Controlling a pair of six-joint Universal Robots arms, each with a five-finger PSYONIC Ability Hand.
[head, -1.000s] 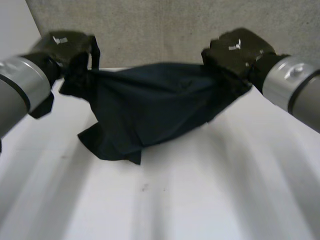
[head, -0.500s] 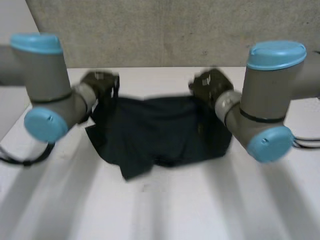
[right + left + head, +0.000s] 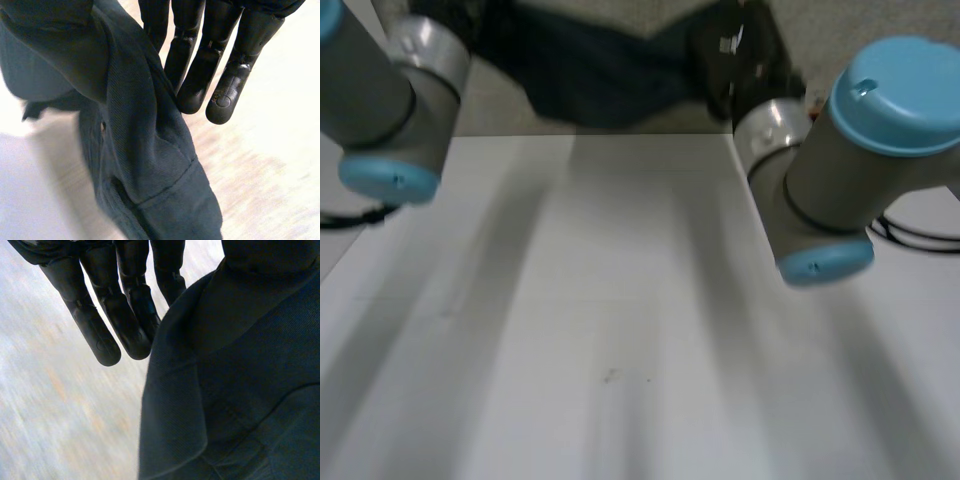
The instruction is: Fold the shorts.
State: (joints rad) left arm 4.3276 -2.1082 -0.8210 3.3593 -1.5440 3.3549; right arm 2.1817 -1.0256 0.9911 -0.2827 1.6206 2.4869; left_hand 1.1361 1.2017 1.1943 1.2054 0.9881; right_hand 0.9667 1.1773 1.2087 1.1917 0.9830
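Where the shorts hang: the shorts (image 3: 600, 85) are held in the air, stretched between the two hands, above the far edge of the table (image 3: 620, 300) and in front of the grey wall (image 3: 880, 25).
Left hand (image 3: 107, 315): fingers straight and close together, pointing down. The cloth runs up the thumb side of the hand and touches the nearest finger; that finger and the thumb side pinch it.
Shorts at the left hand: a folded edge (image 3: 175, 405) hangs just beside the fingertips and falls past them.
Right hand (image 3: 200, 55): fingers straight and pressed side by side. The cloth is pinched between the innermost finger and the thumb side.
Shorts at the right hand: a seamed fold (image 3: 135, 130) drops beside the fingers and hangs below their tips.
Head view: the right hand (image 3: 740, 50) is at one end of the cloth.
Change from half a second ago: the shorts were low over the table. They are now raised clear of it, and both arms have swung upward.
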